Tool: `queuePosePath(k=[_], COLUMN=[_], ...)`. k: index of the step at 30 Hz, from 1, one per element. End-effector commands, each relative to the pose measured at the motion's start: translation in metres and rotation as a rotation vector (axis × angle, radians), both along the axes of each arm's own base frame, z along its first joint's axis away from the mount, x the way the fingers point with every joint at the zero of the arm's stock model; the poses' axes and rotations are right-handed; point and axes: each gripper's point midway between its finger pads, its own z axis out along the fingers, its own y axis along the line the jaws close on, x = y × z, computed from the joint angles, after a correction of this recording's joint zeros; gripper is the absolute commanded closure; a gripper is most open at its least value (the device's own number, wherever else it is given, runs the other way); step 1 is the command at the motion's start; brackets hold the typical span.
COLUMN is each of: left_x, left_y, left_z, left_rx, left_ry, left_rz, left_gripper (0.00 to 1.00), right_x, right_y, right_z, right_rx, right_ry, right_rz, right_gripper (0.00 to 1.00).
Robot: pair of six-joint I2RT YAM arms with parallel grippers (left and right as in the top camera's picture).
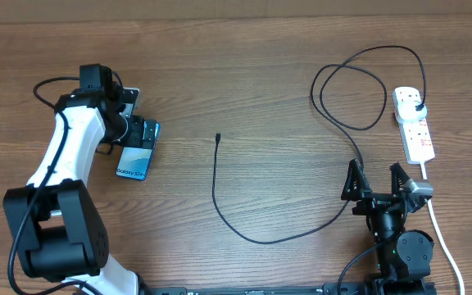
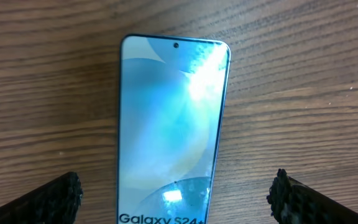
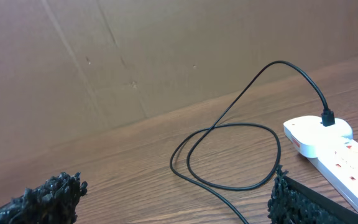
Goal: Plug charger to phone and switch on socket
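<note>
Left wrist: I'm seeing left gripper [image 2: 176, 198] hanging wide open, phone [image 2: 166, 118] lying face-up between jaws, touching neither. Right gripper [image 3: 173, 196] standing open too, holding nothing; charger [image 3: 229, 127] looping ahead of jaws, plugged into socket [image 3: 328, 149] ahead-right.

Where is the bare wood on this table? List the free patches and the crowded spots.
Free: the wood between the phone and the charger's connector tip, and the far strip of table. Crowded: the right side, where the charger's loops, the power strip and the right gripper sit close.
</note>
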Motion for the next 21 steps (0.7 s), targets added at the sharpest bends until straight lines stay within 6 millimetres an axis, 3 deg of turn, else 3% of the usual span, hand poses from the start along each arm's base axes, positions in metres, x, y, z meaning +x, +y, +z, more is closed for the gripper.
queuePosePath(k=[1,14,21], left_x=[0.005,0.032,0.033], left_y=[0.001,0.015,0.003], left_z=[-0.005,-0.001,-0.001], left_rx=[0.01,0.076,0.028], left_ry=[0.009,-0.094,-0.103], left_rz=[-0.018,0.025,-0.011], left_gripper=[0.0,0.0,0.0], right_x=[0.0,0.0,0.0], right_y=[-0.001,-0.001,-0.001], right_z=[-0.002,-0.002,-0.002], right_rx=[-0.004,-0.004,-0.004], right_ry=[-0.004,-0.004,-0.004], right_rz=[-0.006,-0.006,-0.006], right_gripper=[0.0,0.0,0.0])
